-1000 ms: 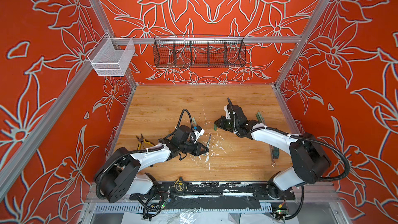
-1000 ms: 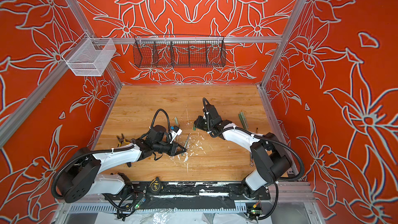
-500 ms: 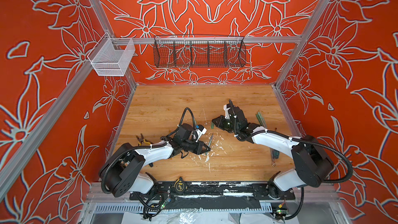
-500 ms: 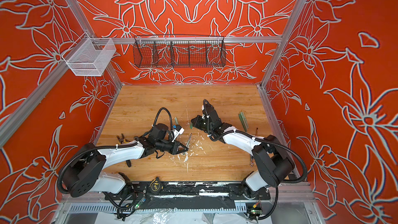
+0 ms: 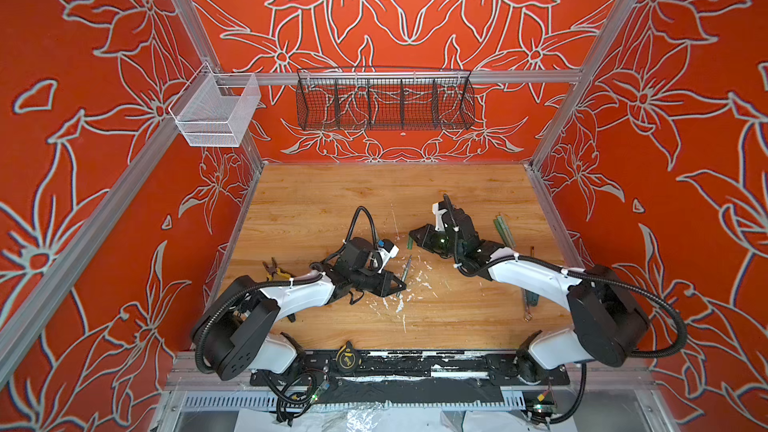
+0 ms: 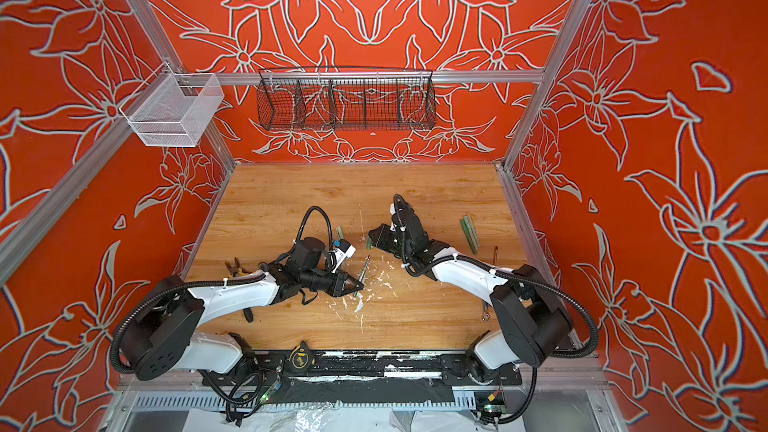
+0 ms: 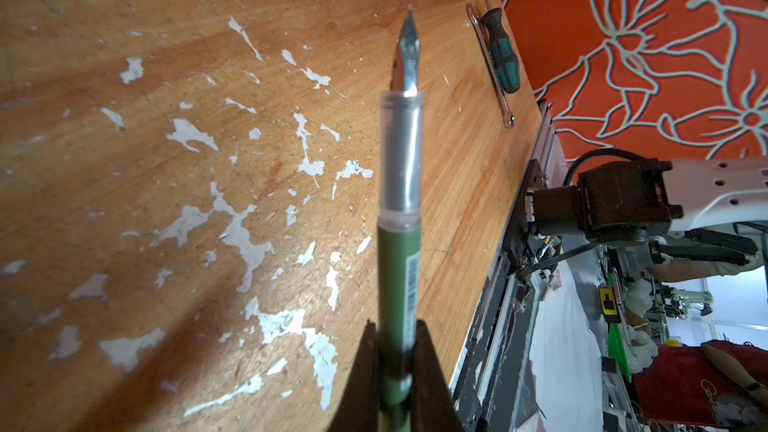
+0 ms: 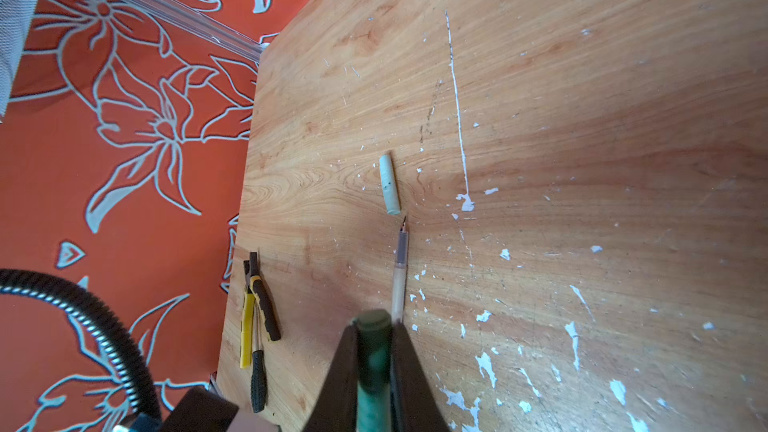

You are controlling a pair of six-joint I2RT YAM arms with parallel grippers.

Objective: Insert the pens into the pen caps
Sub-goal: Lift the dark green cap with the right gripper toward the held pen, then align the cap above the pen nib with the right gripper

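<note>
The wooden surface (image 5: pixel 332 201) is scuffed, with white flecks (image 5: pixel 409 288) scattered about its middle. Near one side edge lie yellow-handled pliers (image 5: pixel 274 271), with a black-handled screwdriver (image 8: pixel 257 384) just beside them. A pale short cap (image 8: pixel 390 184) lies apart from the pliers, toward the middle. Well across from the pliers, near the opposite edge, a few green pens (image 5: pixel 503 229) lie side by side. Nearer the front than these is a teal-handled screwdriver (image 7: pixel 503 58), with a thin metal tool (image 7: pixel 492 76) just beside it.

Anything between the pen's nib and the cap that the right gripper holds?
No. In both top views the gap from the pen nib to the cap in the right gripper is bare, only flecked table below.
</note>
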